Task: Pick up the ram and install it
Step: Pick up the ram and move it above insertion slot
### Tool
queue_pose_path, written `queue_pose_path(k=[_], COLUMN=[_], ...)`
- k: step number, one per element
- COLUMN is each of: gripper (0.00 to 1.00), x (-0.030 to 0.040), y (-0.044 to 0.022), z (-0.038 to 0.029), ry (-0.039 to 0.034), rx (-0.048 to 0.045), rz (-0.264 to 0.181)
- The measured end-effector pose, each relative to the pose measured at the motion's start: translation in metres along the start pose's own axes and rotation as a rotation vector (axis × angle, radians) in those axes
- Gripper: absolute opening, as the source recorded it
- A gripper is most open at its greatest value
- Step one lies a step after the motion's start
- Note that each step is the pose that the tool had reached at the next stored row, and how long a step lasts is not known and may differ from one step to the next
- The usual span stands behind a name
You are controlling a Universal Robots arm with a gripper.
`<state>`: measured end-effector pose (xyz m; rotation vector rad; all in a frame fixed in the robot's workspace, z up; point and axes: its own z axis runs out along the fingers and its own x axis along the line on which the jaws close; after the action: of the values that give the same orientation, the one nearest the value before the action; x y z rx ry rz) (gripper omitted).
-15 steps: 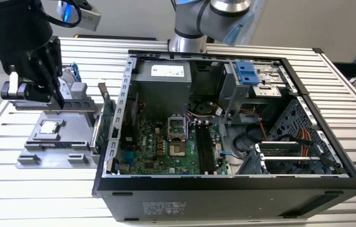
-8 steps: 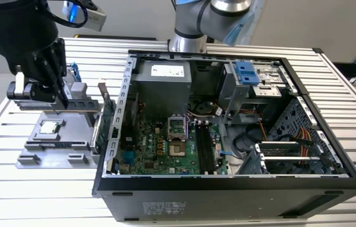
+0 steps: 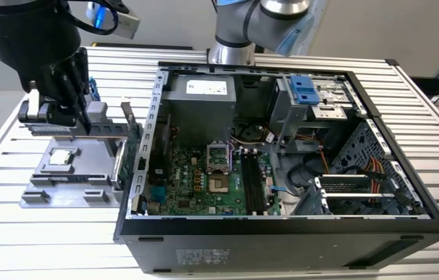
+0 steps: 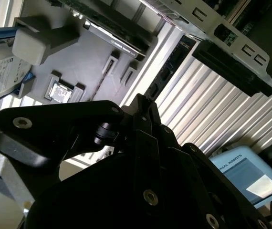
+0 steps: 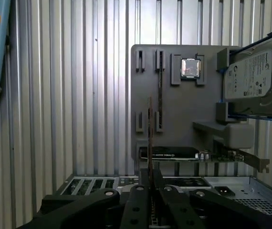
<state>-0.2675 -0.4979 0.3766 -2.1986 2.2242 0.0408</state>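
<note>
Clamped on the ram point(image 5: 149, 133) with the hand point(image 5: 150, 179), holding it edge-on over the grey holder point(image 5: 179, 119), likely for slot alignment.

gripped end of the ram point(image 5: 149, 138) hidden between the jaws, hard drive point(image 5: 253, 76) cut off at edge

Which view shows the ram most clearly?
The first wrist view: the ram is a thin edge-on strip held in the gripper. The exterior view gives a long bar reaching out both sides of the fingers. In the second wrist view the gripper body hides it.
</note>
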Motion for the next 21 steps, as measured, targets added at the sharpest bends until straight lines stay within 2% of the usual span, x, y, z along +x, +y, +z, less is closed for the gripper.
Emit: queue_pose_path(k=[6, 21], gripper=[0.0, 0.0], x=[-0.0001, -0.0004], y=[-0.0074, -0.0325], z=[-0.0001, -0.0003], ry=[0.0, -0.0001], rx=[-0.0004, -0.0051], rz=[0.011, 0.014])
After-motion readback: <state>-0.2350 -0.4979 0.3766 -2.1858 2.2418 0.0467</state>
